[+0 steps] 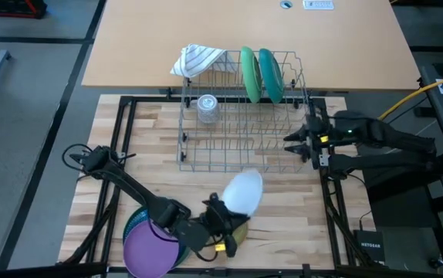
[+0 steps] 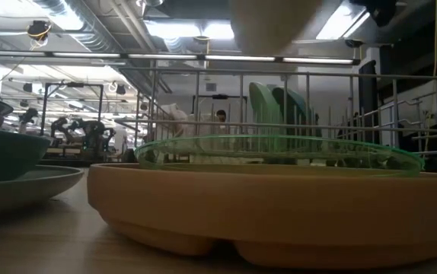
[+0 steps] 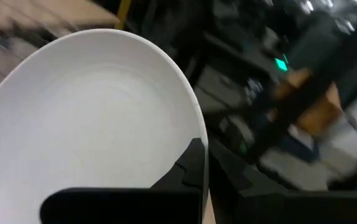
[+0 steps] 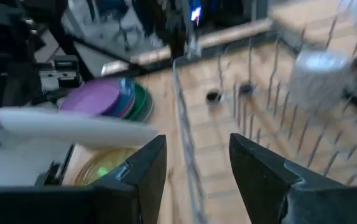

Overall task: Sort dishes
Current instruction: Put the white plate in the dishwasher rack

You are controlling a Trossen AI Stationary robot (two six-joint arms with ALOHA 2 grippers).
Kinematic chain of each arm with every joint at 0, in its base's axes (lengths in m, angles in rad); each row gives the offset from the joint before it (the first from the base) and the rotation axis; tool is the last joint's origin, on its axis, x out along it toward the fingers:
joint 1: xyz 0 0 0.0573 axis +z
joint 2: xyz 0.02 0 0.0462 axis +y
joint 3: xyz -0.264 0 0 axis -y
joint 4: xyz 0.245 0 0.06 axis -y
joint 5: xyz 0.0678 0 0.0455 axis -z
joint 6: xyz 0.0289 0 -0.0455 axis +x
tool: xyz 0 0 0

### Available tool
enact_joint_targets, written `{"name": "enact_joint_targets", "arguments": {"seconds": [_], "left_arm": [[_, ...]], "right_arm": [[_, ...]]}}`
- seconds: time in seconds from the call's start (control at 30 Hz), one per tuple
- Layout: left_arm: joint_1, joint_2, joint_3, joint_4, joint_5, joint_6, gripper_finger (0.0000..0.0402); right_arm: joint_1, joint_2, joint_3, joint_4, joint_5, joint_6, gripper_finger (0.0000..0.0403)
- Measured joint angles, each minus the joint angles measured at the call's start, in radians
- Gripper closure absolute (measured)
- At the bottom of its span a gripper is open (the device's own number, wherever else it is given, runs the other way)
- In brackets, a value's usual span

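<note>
Carrying a round white plastic plate [image 1: 245, 191], our left gripper [image 1: 215, 212] pinches its rim near the wire dish rack [image 1: 241, 158]; slotting comes next. Our right gripper [image 1: 297, 143] waits beside the rack, fingers spread.

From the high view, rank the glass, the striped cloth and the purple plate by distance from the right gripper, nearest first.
From the right gripper:
1. Glass, inside the rack's left part.
2. Striped cloth, on the rack's far left corner.
3. Purple plate, on the stack at the near left.

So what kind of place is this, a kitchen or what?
Probably a robotics lab, not a kitchen: a wire dish rack sits on a wooden workbench, with exposed ceiling ducts and other robot rigs behind.
</note>
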State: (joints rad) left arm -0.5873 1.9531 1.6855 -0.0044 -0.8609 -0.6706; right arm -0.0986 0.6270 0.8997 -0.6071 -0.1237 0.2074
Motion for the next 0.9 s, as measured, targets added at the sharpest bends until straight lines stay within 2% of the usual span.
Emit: {"name": "enact_joint_targets", "arguments": {"seconds": [0.13, 0.23, 0.43, 0.57, 0.7, 0.9], "left_arm": [[0.004, -0.048, 0.000, 0.019, -0.127, 0.067, 0.0401], [0.019, -0.083, 0.000, 0.047, -0.176, 0.149, 0.0401], [0.084, -0.127, 0.002, 0.122, -0.196, 0.264, 0.0401], [0.150, -0.128, 0.001, 0.143, -0.190, 0.273, 0.0401], [0.222, -0.129, -0.023, 0.158, -0.137, 0.221, 0.0401], [0.345, -0.129, -0.103, 0.192, 0.051, 0.095, 0.0401]], "right_arm": [[0.000, -0.051, 0.000, 0.057, 0.029, -0.018, 0.0224], [0.000, -0.074, 0.001, 0.091, 0.047, -0.033, 0.0224], [0.000, -0.069, 0.002, 0.093, 0.119, -0.036, 0.0224], [0.000, -0.049, 0.002, 0.085, 0.175, -0.064, 0.0224], [0.000, -0.039, 0.002, 0.082, 0.186, -0.099, 0.0224], [0.000, -0.040, 0.002, 0.081, 0.186, -0.112, 0.0224]]}}
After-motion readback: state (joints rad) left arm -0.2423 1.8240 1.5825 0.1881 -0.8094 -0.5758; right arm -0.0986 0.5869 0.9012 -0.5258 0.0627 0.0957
